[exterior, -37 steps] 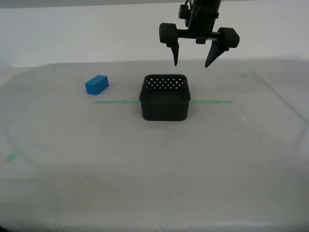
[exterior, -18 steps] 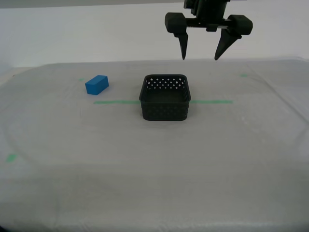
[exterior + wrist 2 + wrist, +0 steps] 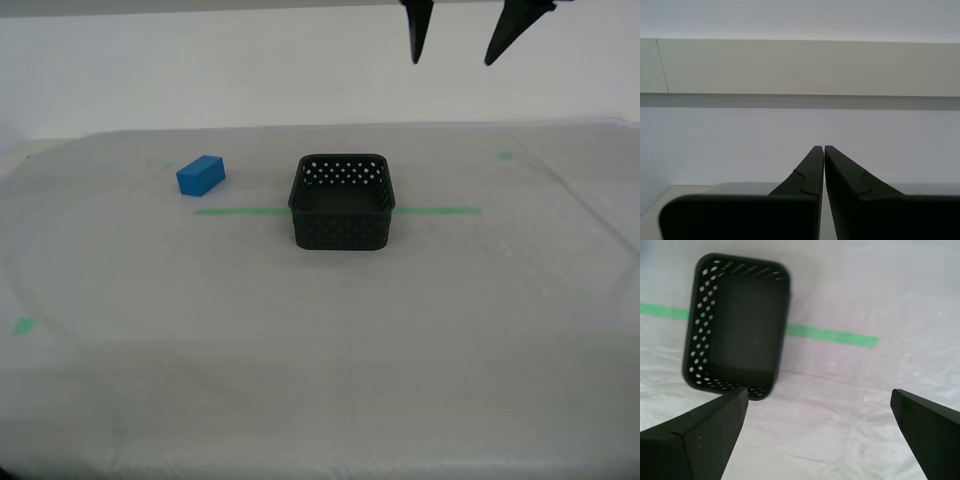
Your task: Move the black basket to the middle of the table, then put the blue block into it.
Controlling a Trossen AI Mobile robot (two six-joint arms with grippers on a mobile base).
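- The black basket (image 3: 342,201) sits upright, mouth up, astride the green tape line (image 3: 438,210) mid-table (image 3: 320,380); my first wrist view shows its long axis crossing the tape.
- The blue block (image 3: 201,174) lies well apart toward the exterior view's left, bare sheeting around it.
- My first gripper (image 3: 455,35) hangs high above, spread wide, empty.
- My second gripper (image 3: 824,155) is closed on nothing.

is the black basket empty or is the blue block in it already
Empty. The perforated black plastic basket shows only its bare dark floor; the small bright-blue block sits apart on the pale table.
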